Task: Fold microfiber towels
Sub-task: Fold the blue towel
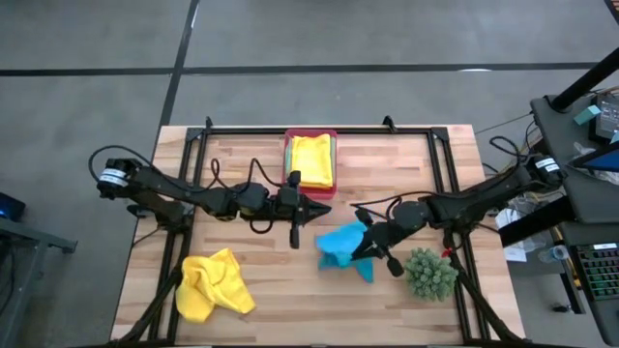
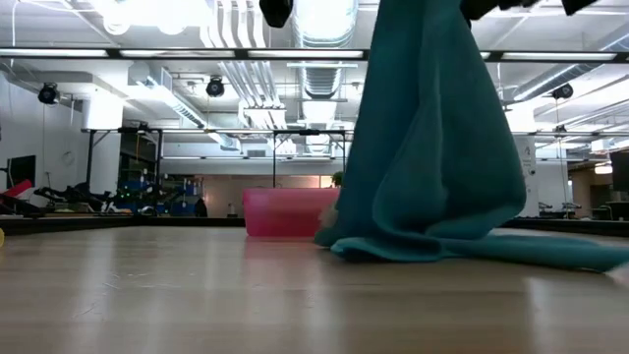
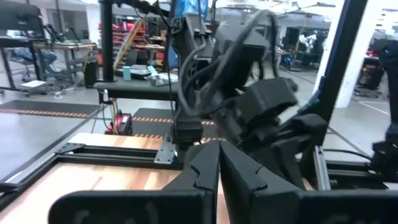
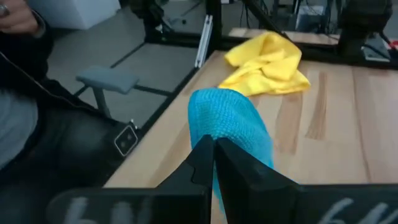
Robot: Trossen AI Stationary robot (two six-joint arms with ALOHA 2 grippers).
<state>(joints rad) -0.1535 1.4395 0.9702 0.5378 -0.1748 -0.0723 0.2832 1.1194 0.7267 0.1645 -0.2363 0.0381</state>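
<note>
A turquoise blue microfiber towel (image 1: 338,246) hangs bunched below my right gripper (image 1: 360,249), which is shut on it, right of the table's middle. The towel's lower end (image 2: 462,246) rests on the table. My left gripper (image 1: 325,209) is shut on nothing, level at mid-table, pointing toward the right arm and just short of the towel. A yellow towel (image 1: 215,285) lies crumpled at the near left. Another yellow towel (image 1: 311,158) lies folded in the pink tray (image 1: 311,133) at the far edge. My right gripper pinches a bunched fold at the top of the turquoise towel (image 4: 225,121) between its two fingers (image 4: 202,158); how many layers, I cannot tell. The cloth bulges just past the fingertips. The towel hangs slack below the hold, with its lower end on the table.
A spiky green plant (image 1: 430,274) stands at the near right, close to the right arm. A black frame (image 1: 319,130) runs round the tabletop. A person in dark clothes (image 4: 37,93) shows beside the table's edge in the right wrist view. Bare wood lies between the two loose towels.
</note>
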